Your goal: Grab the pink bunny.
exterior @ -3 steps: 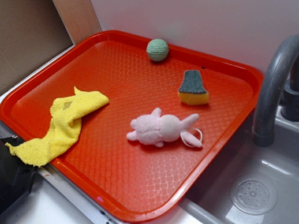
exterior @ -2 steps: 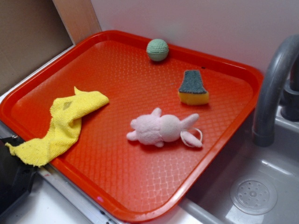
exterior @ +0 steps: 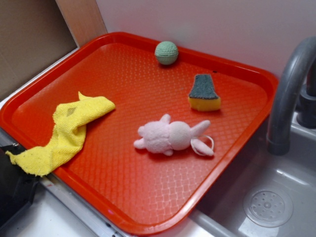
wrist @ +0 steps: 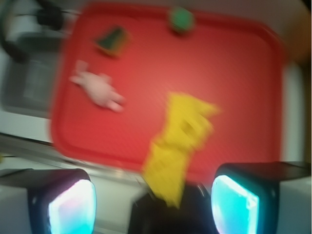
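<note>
The pink bunny [exterior: 170,137] lies on its side on the red tray [exterior: 123,197], a little right of the tray's middle and toward the near right rim. Its round head points to the right, and its long ears [exterior: 202,140] reach out toward the sink [exterior: 276,197]. Nothing touches the pink bunny.

Not far from it, the sponge [exterior: 204,93] with a dark green top and a yellow base stands near the right rim of the tray. The green knitted ball [exterior: 166,52] rests at the far edge of the tray, just beside the white wall. The yellow cloth [exterior: 66,131] is crumpled on the left part of the tray, and its near end hangs over the tray's near left rim. A grey faucet [exterior: 289,94] bends over the sink on the right.

In the blurred wrist view the gripper [wrist: 153,207] is above the near edge of the tray, with the yellow cloth [wrist: 178,146] just under it. Its two fingers [wrist: 73,204] stand wide apart, so the gripper is open and it holds nothing. In this view the pink bunny [wrist: 97,87] lies well apart from the gripper, at the upper left, and the sponge [wrist: 113,40] and the green knitted ball [wrist: 181,18] are farther behind it.
</note>
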You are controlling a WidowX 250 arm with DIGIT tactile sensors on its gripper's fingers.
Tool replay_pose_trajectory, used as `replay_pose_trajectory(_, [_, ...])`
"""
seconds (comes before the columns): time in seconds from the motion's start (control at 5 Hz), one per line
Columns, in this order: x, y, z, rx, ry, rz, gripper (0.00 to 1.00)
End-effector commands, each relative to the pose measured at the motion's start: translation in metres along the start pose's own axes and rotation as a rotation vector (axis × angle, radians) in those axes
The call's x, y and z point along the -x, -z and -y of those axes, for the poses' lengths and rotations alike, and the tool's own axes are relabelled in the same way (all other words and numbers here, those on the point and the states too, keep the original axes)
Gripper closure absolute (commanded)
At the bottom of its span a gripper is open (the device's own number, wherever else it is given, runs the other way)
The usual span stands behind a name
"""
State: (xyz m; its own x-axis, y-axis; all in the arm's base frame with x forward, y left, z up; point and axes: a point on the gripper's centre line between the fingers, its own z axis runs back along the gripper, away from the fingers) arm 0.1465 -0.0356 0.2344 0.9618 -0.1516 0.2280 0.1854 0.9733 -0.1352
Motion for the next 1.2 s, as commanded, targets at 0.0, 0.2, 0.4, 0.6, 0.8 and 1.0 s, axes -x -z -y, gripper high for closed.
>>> replay_pose_trajectory(0.0, [-0.038, 0.033, 0.025, 0.059, 0.252, 0.050, 0.00])
replay_pose_trajectory(0.2, [-0.050, 0.065, 0.045, 0.056, 0.333, 0.006, 0.00])
replay_pose_trajectory(0.4, [-0.060, 0.090, 0.051, 0.016, 0.340, -0.007, 0.00])
replay_pose_trajectory(0.6, [-0.062, 0.121, 0.054, -0.027, 0.359, -0.053, 0.00])
replay_pose_trajectory(0.8, [-0.059, 0.148, 0.055, -0.030, 0.364, -0.096, 0.00])
replay_pose_trajectory(1.0, [-0.055, 0.178, 0.060, -0.037, 0.393, -0.145, 0.00])
